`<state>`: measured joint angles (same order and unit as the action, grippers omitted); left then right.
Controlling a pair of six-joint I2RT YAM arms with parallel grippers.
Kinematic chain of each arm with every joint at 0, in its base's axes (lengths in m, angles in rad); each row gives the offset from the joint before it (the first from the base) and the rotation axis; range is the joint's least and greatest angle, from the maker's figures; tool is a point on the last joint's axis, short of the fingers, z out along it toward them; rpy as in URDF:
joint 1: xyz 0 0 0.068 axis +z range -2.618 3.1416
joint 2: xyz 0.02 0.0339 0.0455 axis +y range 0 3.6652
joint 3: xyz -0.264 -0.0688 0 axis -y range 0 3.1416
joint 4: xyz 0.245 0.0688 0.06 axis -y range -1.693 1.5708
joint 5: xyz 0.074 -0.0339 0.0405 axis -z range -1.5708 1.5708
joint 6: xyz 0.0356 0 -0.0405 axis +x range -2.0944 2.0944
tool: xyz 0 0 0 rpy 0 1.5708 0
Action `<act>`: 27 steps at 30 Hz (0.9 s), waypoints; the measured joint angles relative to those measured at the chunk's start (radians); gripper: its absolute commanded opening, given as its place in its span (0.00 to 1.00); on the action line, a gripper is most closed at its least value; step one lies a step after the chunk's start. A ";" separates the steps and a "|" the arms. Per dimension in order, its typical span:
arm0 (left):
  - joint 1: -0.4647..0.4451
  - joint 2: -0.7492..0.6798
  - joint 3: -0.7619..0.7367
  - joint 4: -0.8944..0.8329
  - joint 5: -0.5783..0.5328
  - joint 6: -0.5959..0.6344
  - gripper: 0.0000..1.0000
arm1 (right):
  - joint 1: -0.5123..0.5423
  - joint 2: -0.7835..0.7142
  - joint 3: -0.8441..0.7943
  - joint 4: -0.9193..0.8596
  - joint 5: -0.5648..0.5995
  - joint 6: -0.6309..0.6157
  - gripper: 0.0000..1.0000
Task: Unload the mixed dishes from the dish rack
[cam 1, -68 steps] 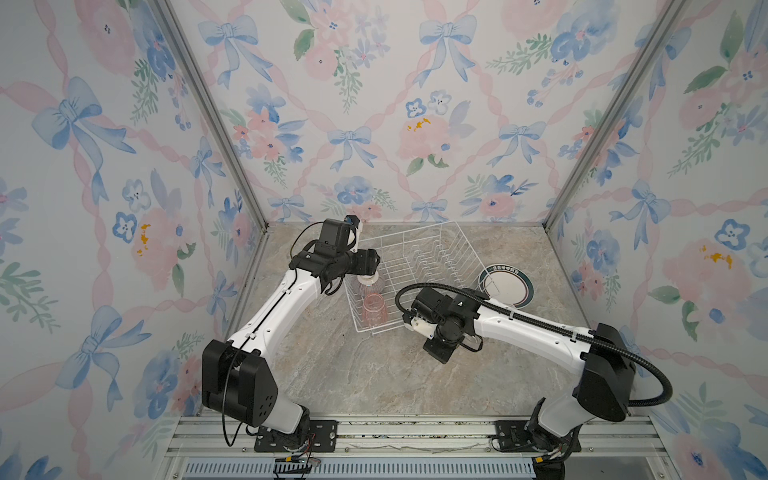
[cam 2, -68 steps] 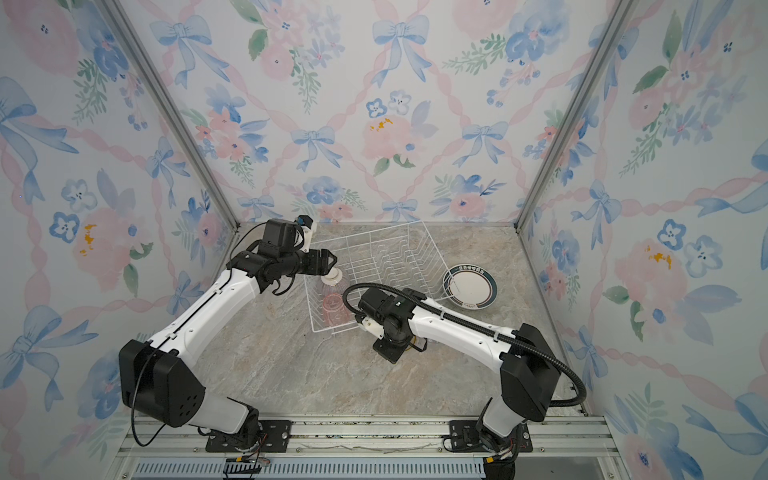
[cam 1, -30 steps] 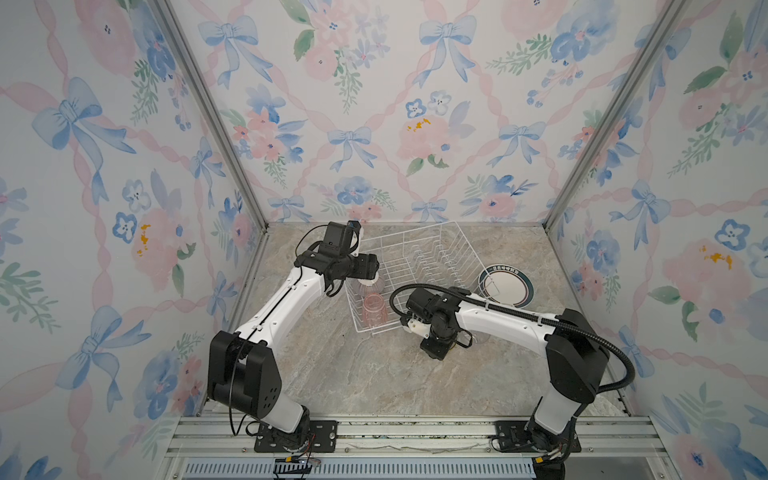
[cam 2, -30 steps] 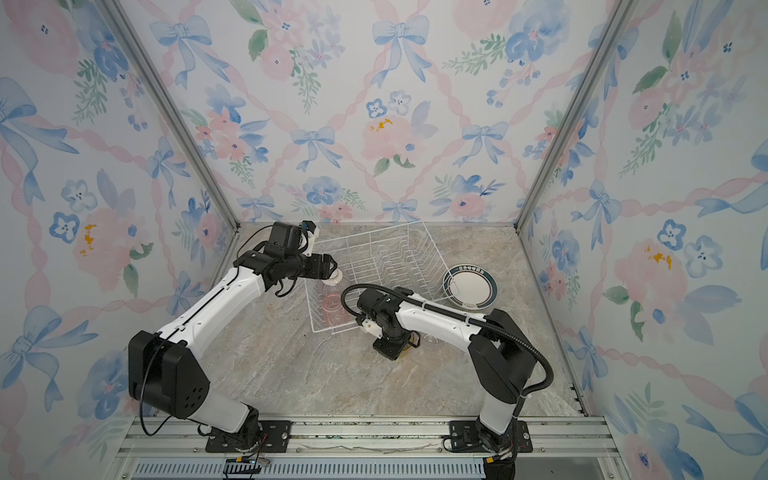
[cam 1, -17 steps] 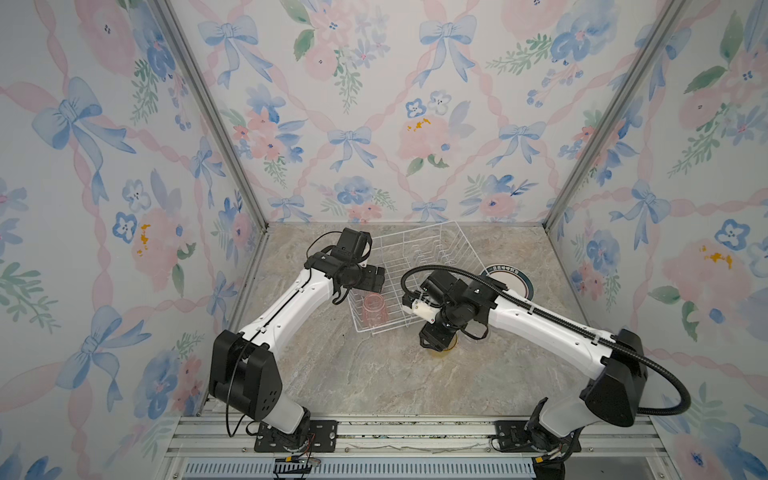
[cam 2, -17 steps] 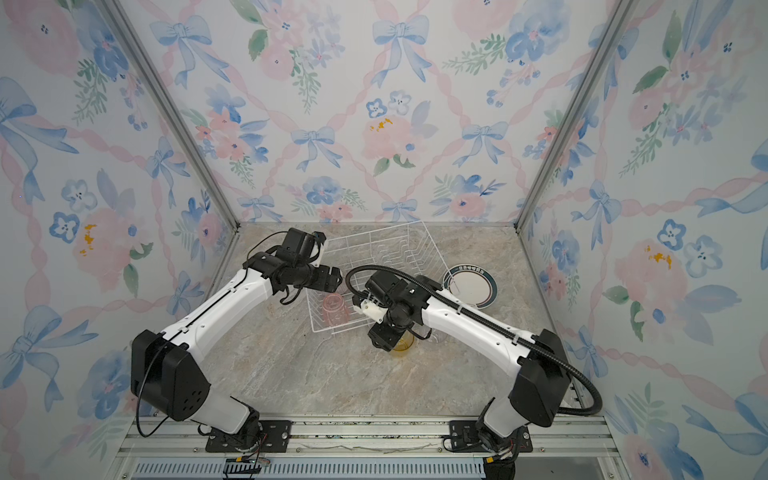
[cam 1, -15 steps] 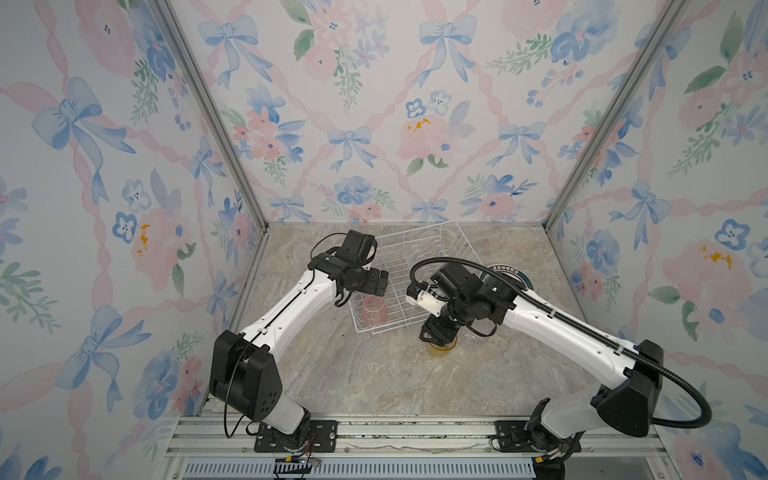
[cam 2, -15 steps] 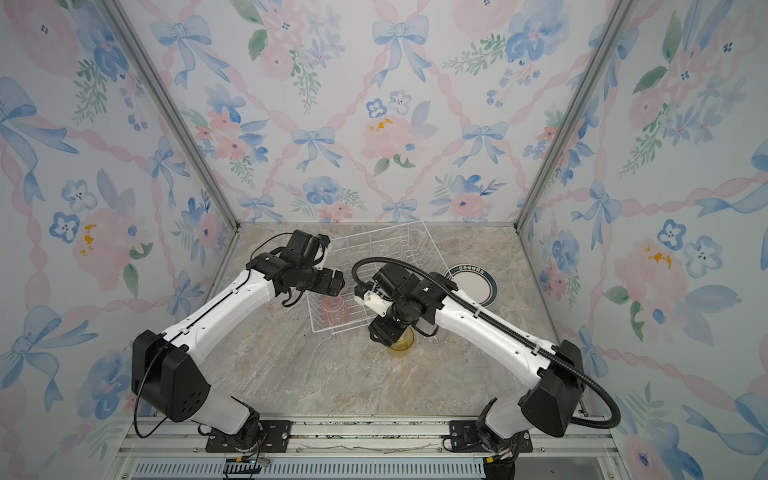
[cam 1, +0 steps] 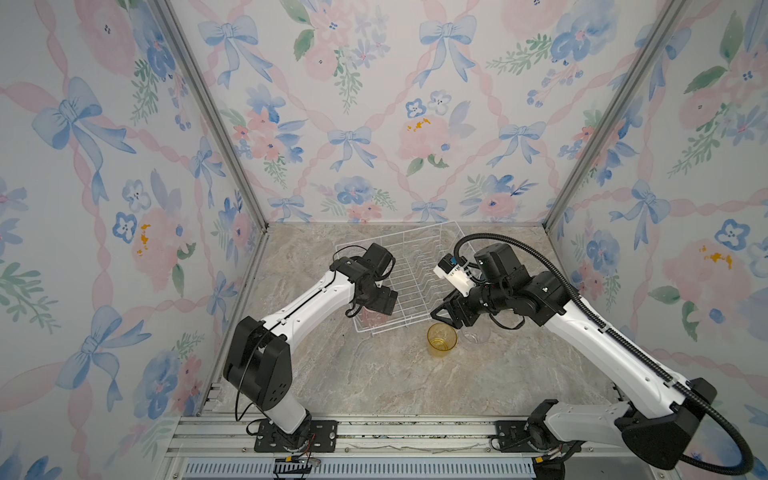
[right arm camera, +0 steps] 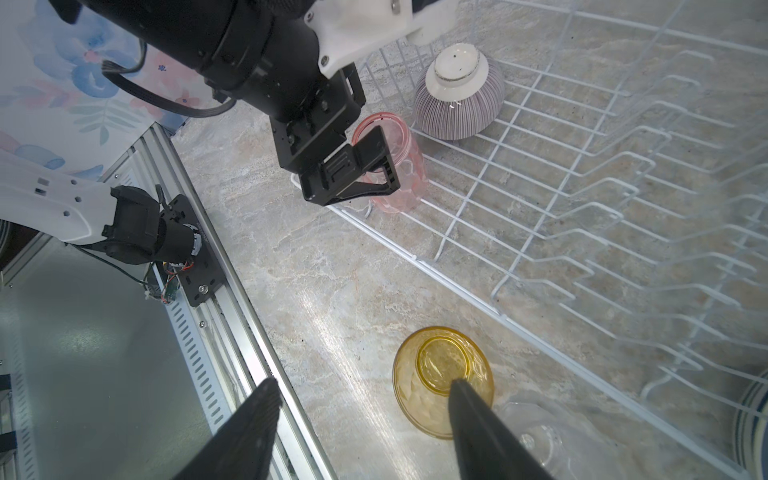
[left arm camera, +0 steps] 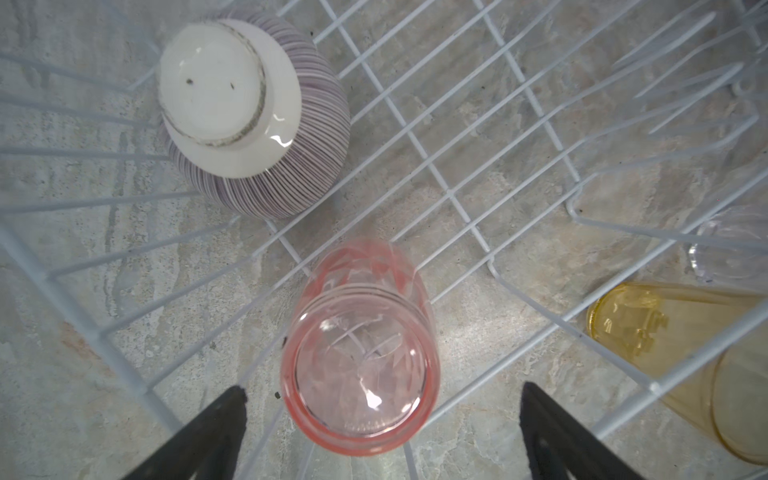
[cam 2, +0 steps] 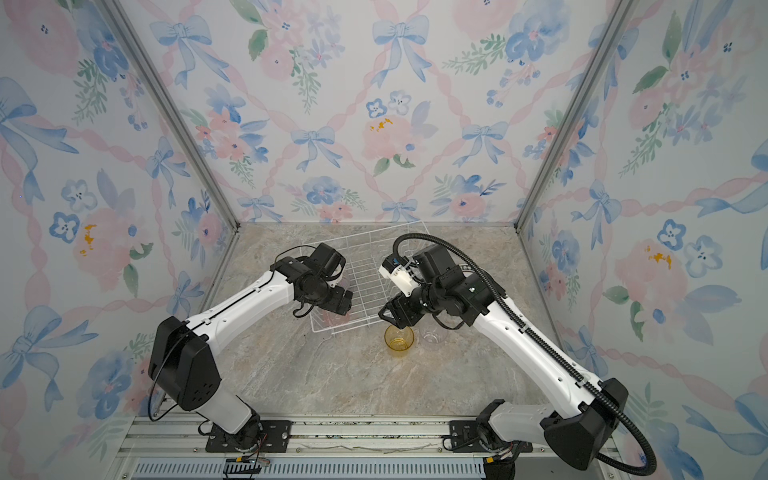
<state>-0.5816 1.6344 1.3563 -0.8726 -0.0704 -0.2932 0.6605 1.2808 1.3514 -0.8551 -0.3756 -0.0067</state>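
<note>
The dish rack is a white wire basket at the back middle of the table. Inside it, a pink tumbler stands upside down beside an upturned purple-striped bowl. My left gripper hangs open just above the pink tumbler, one finger on each side. A yellow tumbler stands upright on the table before the rack. My right gripper is open and empty just above the yellow tumbler.
A clear tumbler stands right of the yellow one. A sliver of a dark-rimmed plate shows beyond the rack. The rack's upright prongs line its right side. The metal rail borders the table's front.
My right gripper has let go of the yellow tumbler on the table and risen off it. My left gripper has opened wider and swung over the pink tumbler.
</note>
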 measured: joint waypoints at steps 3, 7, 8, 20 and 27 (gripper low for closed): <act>-0.002 0.039 0.000 -0.014 -0.002 -0.006 0.96 | -0.009 -0.002 -0.014 0.012 -0.007 0.005 0.68; -0.002 0.074 0.000 -0.020 -0.005 -0.006 0.94 | -0.026 -0.011 -0.032 0.022 -0.014 0.007 0.68; -0.002 0.080 0.000 -0.020 -0.005 -0.006 0.94 | -0.030 -0.015 -0.035 0.023 -0.014 0.008 0.68; 0.000 0.127 0.009 -0.017 -0.013 -0.003 0.83 | -0.065 -0.027 -0.063 0.045 -0.038 0.015 0.68; 0.003 0.130 0.009 -0.020 -0.011 0.005 0.75 | -0.071 -0.026 -0.068 0.055 -0.042 0.019 0.68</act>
<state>-0.5789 1.7645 1.3655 -0.8925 -0.0818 -0.2882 0.5896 1.2545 1.2839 -0.8001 -0.4171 0.0120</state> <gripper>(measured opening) 0.765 0.681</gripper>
